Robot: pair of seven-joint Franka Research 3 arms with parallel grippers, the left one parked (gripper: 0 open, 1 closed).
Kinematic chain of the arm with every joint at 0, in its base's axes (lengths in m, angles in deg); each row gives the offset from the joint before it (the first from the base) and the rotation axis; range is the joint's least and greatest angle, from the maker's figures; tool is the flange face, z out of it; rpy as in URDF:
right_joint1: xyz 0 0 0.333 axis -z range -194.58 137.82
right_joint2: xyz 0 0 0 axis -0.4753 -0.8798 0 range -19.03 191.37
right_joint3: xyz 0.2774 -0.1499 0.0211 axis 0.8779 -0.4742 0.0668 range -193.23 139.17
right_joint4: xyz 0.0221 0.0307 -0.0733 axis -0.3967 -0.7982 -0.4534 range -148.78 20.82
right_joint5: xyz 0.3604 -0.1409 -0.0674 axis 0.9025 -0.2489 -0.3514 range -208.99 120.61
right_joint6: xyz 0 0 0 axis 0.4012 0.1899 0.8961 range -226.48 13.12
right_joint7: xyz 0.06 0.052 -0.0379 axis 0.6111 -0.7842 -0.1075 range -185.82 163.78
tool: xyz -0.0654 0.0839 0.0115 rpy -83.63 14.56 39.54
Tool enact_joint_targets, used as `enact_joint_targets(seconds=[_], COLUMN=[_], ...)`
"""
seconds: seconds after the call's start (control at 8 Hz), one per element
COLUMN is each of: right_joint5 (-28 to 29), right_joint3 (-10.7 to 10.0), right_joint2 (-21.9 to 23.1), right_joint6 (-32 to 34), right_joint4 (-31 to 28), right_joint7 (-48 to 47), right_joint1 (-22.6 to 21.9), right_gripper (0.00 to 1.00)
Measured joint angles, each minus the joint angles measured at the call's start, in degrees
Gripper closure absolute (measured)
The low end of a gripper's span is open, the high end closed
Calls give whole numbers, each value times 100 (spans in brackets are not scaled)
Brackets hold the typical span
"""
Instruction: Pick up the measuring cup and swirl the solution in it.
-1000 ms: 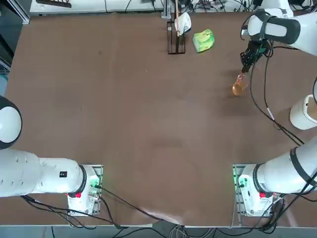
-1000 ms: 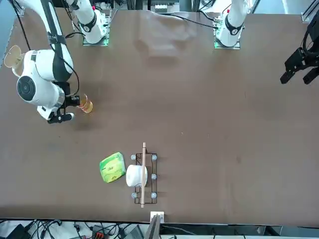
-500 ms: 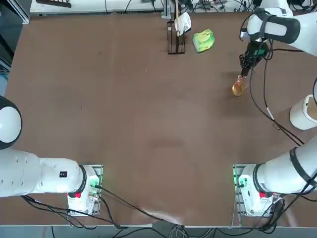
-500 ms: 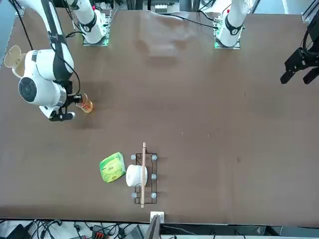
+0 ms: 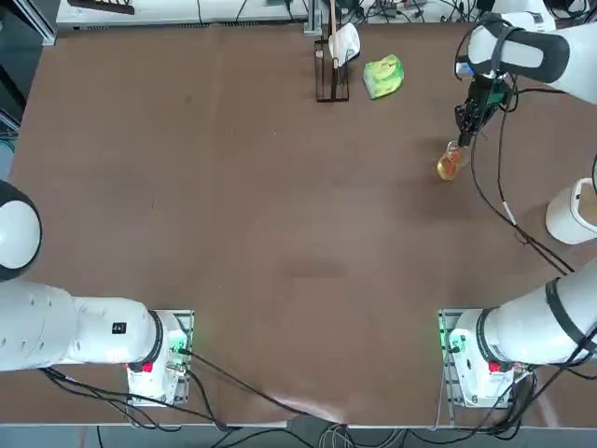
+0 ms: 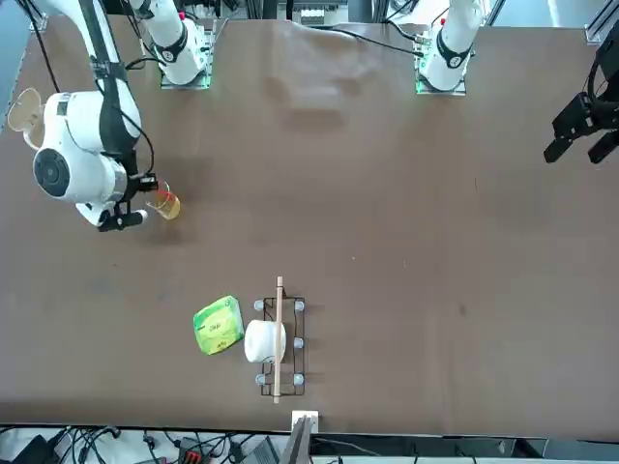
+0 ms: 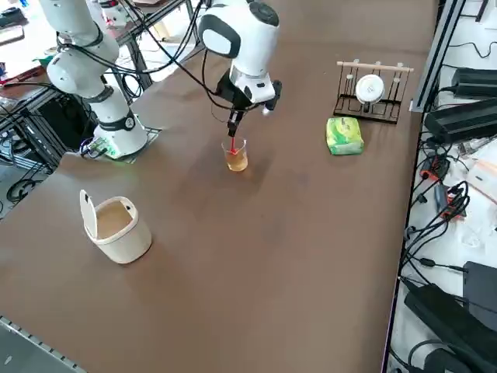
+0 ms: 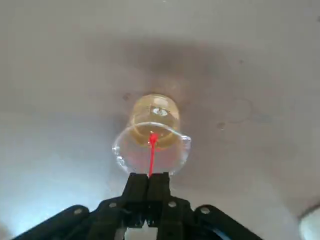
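Obs.: right pincer [image 8: 149, 175], upper right of the top view, pressed together on a slim red stick [image 8: 152, 159]. Stick dips into the measuring cup [image 7: 235, 145], upper centre of the right side view; cup appears to stand on the worktop [image 7: 233, 272]. Judgement: stirring of the amber solution [image 7: 238, 162] under way; cup not gripped. Remaining: complete the swirl.

Top and front views face opposite ways over one shared table [image 5: 280, 233].

Brown tabletop [image 5: 280, 233] with glossy light patches, metal frame rails [image 7: 435, 58], white side surface [image 7: 481, 210] with black cables [image 7: 435, 225]
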Motion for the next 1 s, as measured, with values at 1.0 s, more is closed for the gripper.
enact_joint_targets(seconds=[1.0], right_joint5=[-186], right_joint3=[34], right_joint2=[-71], right_joint6=[-622], right_joint4=[-23], right_joint7=[-606], right_joint1=[-132], right_gripper=[98])
